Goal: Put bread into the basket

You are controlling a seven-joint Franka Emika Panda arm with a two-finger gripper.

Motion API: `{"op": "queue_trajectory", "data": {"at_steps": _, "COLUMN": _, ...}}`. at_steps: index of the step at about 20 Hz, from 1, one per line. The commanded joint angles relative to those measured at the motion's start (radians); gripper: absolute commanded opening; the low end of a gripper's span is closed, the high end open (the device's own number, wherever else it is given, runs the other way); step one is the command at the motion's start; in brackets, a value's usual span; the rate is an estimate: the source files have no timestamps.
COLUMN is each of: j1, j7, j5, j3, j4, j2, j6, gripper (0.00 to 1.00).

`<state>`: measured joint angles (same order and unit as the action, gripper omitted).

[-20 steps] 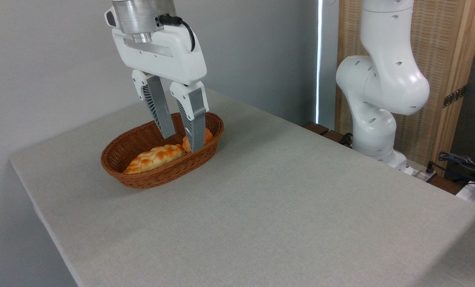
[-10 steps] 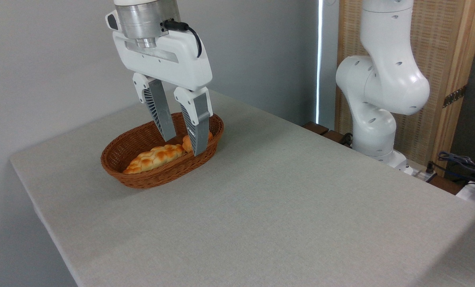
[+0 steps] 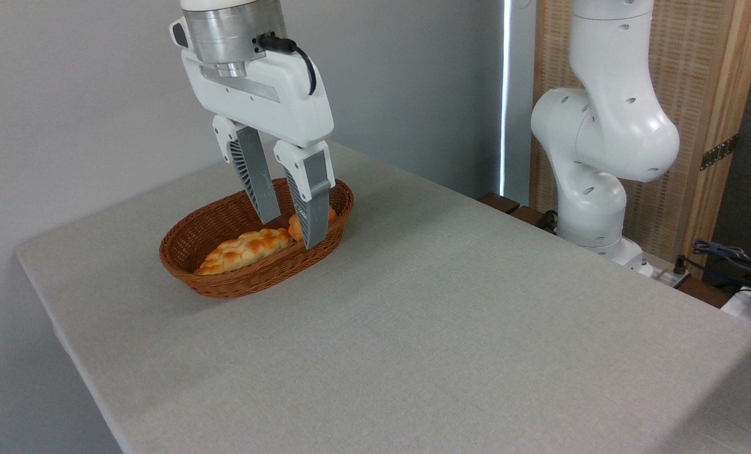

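Glossy bread (image 3: 296,225) inside woven basket (image 3: 224,282)

Woven wicker basket (image 3: 189,246), glossy-crusted bread (image 3: 294,225)

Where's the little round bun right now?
The bun sits inside the wicker basket at its right end, beside the braided loaf, mostly hidden behind the gripper's open fingers on the table's left.

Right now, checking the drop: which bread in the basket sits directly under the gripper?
The small orange bun, at the basket's right end, largely hidden behind a finger; the long braided loaf lies leftward.
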<state>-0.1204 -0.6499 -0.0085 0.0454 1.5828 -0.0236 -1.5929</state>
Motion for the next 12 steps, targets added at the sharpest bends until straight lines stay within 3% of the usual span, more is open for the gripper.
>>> {"op": "queue_trajectory", "data": {"at_steps": 1, "j1": -0.002, "j7": -0.074, "j5": -0.034, "j3": 0.007, "j4": -0.009, "j2": -0.007, "j6": -0.01, "gripper": 1.0}}
{"op": "queue_trajectory", "data": {"at_steps": 3, "j1": -0.002, "j7": -0.074, "j5": -0.06, "j3": 0.007, "j4": -0.009, "j2": -0.009, "j6": -0.012, "gripper": 1.0}}
{"op": "queue_trajectory", "data": {"at_steps": 12, "j1": -0.002, "j7": -0.082, "j5": -0.05, "j3": 0.008, "j4": -0.01, "j2": -0.009, "j6": -0.01, "gripper": 1.0}}
